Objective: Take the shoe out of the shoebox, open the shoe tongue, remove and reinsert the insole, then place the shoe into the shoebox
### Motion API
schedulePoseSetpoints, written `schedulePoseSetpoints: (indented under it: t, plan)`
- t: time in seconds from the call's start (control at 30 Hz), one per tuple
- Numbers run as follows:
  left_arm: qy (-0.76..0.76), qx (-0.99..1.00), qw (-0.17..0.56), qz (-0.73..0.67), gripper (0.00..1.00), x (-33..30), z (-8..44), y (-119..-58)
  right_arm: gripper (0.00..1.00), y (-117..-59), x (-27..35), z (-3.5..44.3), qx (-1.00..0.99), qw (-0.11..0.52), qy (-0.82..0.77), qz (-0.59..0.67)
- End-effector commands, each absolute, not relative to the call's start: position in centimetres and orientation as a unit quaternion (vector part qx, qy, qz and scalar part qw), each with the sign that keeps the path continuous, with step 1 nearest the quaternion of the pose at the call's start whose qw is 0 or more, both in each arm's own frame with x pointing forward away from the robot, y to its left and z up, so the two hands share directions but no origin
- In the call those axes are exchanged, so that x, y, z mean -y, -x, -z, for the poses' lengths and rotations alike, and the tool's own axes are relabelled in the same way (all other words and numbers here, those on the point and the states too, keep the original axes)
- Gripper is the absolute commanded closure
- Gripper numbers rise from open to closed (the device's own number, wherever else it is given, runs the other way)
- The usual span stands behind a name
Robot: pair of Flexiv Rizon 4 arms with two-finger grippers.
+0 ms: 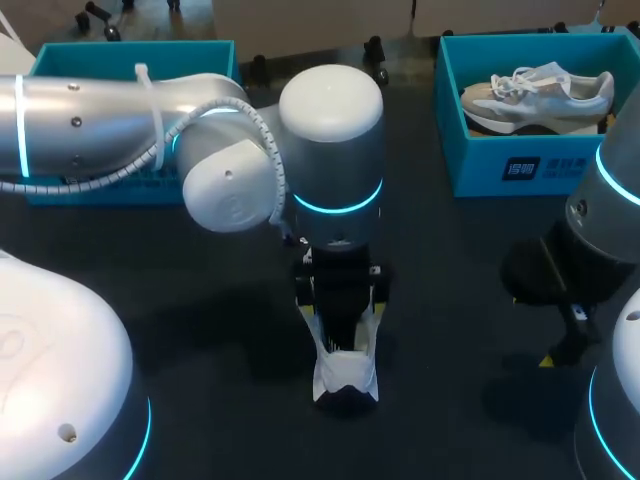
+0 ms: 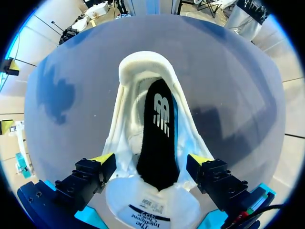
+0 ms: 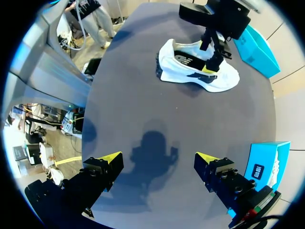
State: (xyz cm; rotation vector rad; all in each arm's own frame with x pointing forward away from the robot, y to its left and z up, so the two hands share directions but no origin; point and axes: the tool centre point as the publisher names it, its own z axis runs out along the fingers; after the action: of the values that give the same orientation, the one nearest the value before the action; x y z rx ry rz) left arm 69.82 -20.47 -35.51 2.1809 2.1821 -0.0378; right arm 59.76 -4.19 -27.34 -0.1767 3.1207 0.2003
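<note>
A white shoe (image 1: 347,380) lies on the dark table (image 1: 200,300) at the front middle, heel toward the robot. My left gripper (image 1: 342,325) hangs just over it. In the left wrist view that gripper (image 2: 150,162) is open, one yellow-tipped finger on each side of the shoe (image 2: 126,105). The black insole (image 2: 159,143) lies inside the shoe, and the white tongue (image 2: 152,202) is folded back under the gripper. My right gripper (image 3: 157,157) stands open over bare table at the right, far from the shoe (image 3: 198,71).
A blue shoebox (image 1: 520,165) at the back right holds a second grey-white shoe (image 1: 540,95). Another blue box (image 1: 130,55) stands at the back left, largely hidden by my left arm. The right wrist view shows a blue box (image 3: 262,164) beside its gripper.
</note>
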Motion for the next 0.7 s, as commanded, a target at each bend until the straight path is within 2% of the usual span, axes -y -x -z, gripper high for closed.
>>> schedulePoseSetpoints:
  t: [0.03,0.7]
  plan:
    - [-0.706,-0.708,0.029,0.011,0.00,20.4,35.2,-70.4,0.00,-59.7,4.2,27.4,-0.996,0.006,0.057,-0.064]
    - [-0.694,-0.716,0.068,-0.011,0.00,18.9,30.5,-73.8,0.00,-59.7,4.2,27.4,-0.996,0.006,0.057,-0.064]
